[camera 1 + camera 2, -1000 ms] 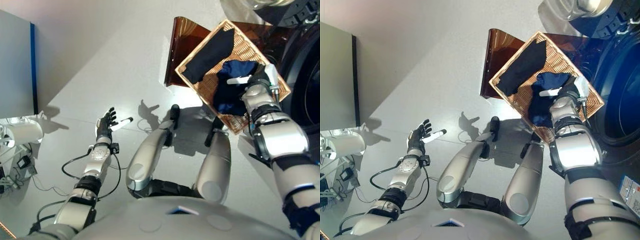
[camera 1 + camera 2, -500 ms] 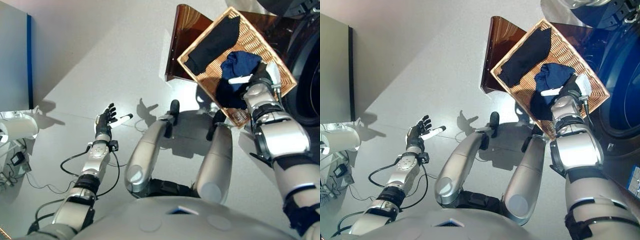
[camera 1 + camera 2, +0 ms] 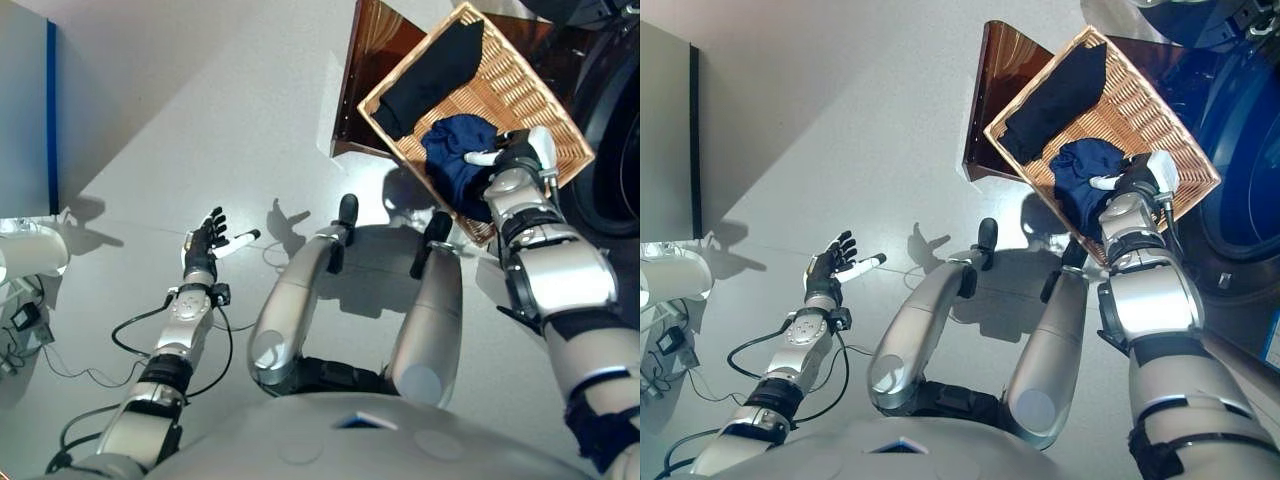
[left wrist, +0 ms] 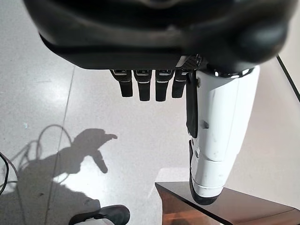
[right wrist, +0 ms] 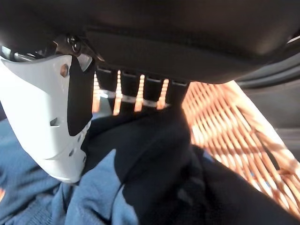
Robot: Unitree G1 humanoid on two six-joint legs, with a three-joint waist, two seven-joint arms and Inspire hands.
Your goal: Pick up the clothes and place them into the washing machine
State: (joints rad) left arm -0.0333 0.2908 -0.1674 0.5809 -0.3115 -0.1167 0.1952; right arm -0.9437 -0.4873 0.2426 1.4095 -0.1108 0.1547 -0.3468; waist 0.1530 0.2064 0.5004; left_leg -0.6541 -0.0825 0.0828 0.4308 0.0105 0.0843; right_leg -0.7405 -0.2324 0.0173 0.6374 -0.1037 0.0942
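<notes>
A wicker basket [image 3: 515, 90] rests on a brown stand at the front right. In it lie a black garment [image 3: 435, 65] and a bunched dark blue garment [image 3: 455, 150]. My right hand [image 3: 515, 160] is inside the basket, down on the blue garment. In the right wrist view, blue cloth [image 5: 28, 187] and darker cloth [image 5: 164, 178] bulge up against the hand, with wicker [image 5: 225, 122] behind them. My left hand [image 3: 205, 245] is held open over the bare floor on the left, holding nothing. The washing machine's dark round opening [image 3: 1240, 150] lies just right of the basket.
The brown translucent stand shows past the basket's left side. A grey cabinet [image 3: 20, 110] with a blue edge fills the far left. Below it is a white object [image 3: 30, 255].
The whole picture has shifted, so the camera has moved. My right hand stays on the blue garment in the basket. The left hand stays open.
</notes>
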